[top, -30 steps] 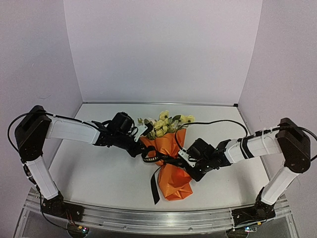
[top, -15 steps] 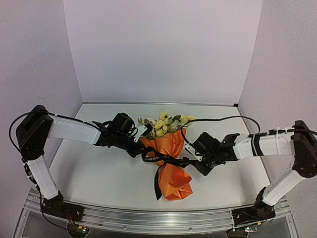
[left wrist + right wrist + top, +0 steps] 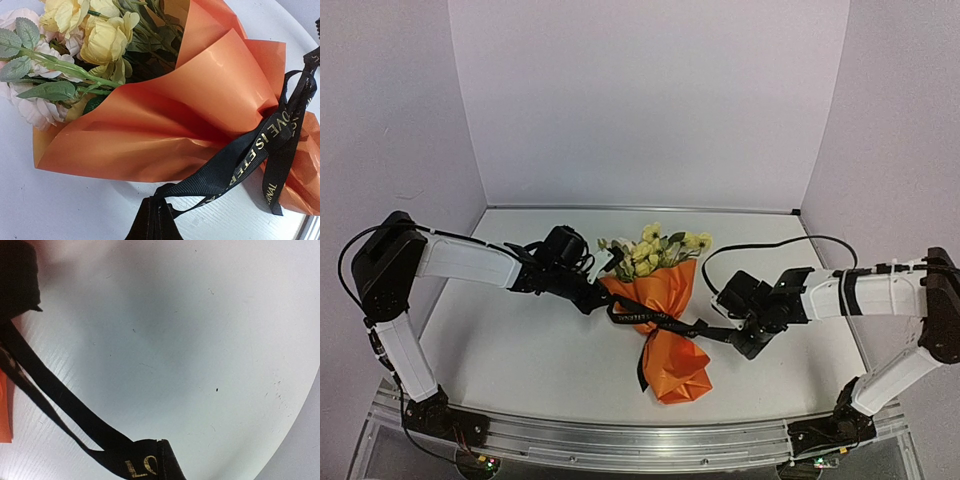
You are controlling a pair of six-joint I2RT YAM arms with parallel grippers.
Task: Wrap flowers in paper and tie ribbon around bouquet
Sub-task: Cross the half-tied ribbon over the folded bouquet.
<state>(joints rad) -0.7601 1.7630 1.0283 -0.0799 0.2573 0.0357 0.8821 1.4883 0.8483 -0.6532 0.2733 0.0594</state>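
the bouquet [image 3: 663,300] lies on the white desk [image 3: 520,350] between the two arms, its blooms toward the back wall and its twisted foot toward the near edge. the flowers [image 3: 655,250], pale yellow and cream-pink with green leaves, stick out of the wide mouth of the orange paper [image 3: 175,115], which flares at the top and narrows at the waist. a black ribbon [image 3: 655,320] with pale gold lettering is looped around that waist, and one loose tail hangs beside the lower part of the cone. the left hand [image 3: 604,303] sits just left of the waist, closed tight on the ribbon. in the left wrist view two strands run from the cinched spot down into its dark fingertips [image 3: 152,225] at the bottom of the picture. the right hand [image 3: 708,328] sits just right of the waist, low over the desk, closed on the other end of the ribbon, which stretches in a straight line from the paper to it. in the right wrist view a doubled strand crosses the bare desk diagonally, with a sliver of orange at the left edge.
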